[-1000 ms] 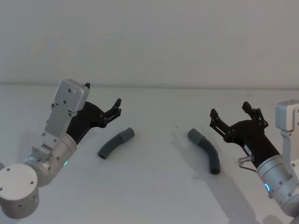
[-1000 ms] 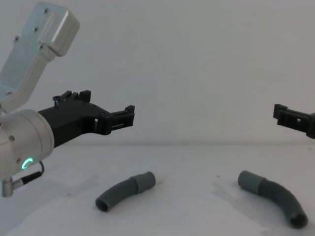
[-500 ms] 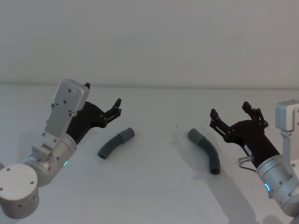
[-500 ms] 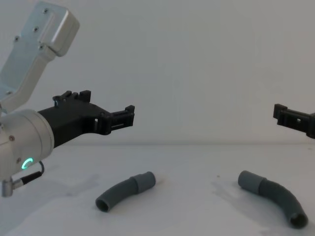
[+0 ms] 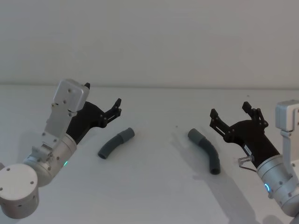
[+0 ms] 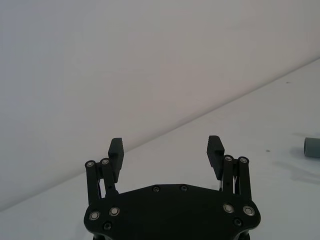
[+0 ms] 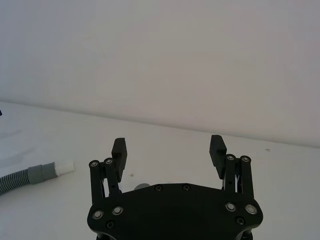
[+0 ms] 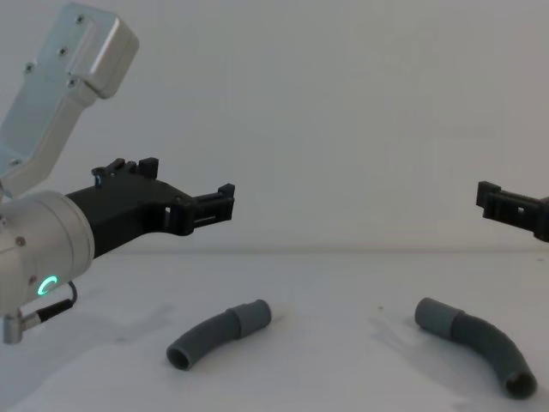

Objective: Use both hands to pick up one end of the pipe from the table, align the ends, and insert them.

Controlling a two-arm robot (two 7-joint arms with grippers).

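Observation:
Two curved dark grey ribbed pipe pieces lie apart on the white table [image 5: 154,186]. The left piece [image 5: 112,145] [image 8: 210,335] points its grey cuff end [image 5: 127,135] toward the right piece [image 5: 209,153] [image 8: 480,343], whose cuff [image 5: 193,135] faces back. My left gripper [image 5: 103,95] [image 8: 189,178] [image 6: 165,145] hovers open above and left of the left piece. To the right of the right piece, my right gripper [image 5: 230,110] [image 7: 169,145] also hangs open and empty. The right wrist view shows a piece [image 7: 15,181] with a grey cuff [image 7: 40,172] and a white spigot [image 7: 64,167].
A plain white wall [image 5: 154,42] rises behind the table. A small dark speck [image 5: 176,126] sits on the surface between the two pieces. Bare tabletop stretches between and in front of them.

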